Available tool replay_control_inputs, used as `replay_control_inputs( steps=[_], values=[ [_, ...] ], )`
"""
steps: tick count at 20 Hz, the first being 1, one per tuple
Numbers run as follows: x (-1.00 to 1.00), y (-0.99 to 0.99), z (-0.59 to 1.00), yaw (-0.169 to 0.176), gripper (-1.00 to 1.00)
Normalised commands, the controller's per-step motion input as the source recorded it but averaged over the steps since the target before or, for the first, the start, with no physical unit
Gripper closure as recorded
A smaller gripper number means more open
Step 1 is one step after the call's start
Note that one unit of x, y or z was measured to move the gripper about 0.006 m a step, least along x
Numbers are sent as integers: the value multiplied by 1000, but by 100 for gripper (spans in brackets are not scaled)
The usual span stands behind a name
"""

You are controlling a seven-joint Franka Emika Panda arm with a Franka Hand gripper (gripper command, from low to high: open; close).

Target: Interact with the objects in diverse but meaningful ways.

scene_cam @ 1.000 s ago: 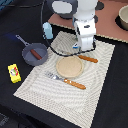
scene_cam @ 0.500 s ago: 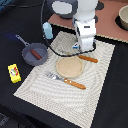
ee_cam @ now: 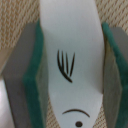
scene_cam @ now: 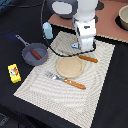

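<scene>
White fish [ee_cam: 70,60] w/ black gill lines, curved mouth, dot eye, clamped btwn gripper [ee_cam: 70,75] pads

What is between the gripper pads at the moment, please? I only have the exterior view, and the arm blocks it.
Observer: The wrist view shows the white-and-blue fish lying between the green pads, over the woven placemat.
Operator: Thank you. Are the pads touching it?
Observer: On both sides the pads sit right against the fish's edges; I cannot tell how firmly.
Operator: Which part of the fish is centred?
Observer: The mid-body with black fin strokes; its eye and a curved line show toward one edge of the wrist picture.
</scene>
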Motion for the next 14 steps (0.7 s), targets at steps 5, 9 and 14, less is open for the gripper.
replay_control_inputs(
  steps=[5,9,14],
  values=[
    [-418,-165,983,-61,100],
    [-513,-293,639,-77,100],
    [-459,-305,254,-55,100]
  ],
)
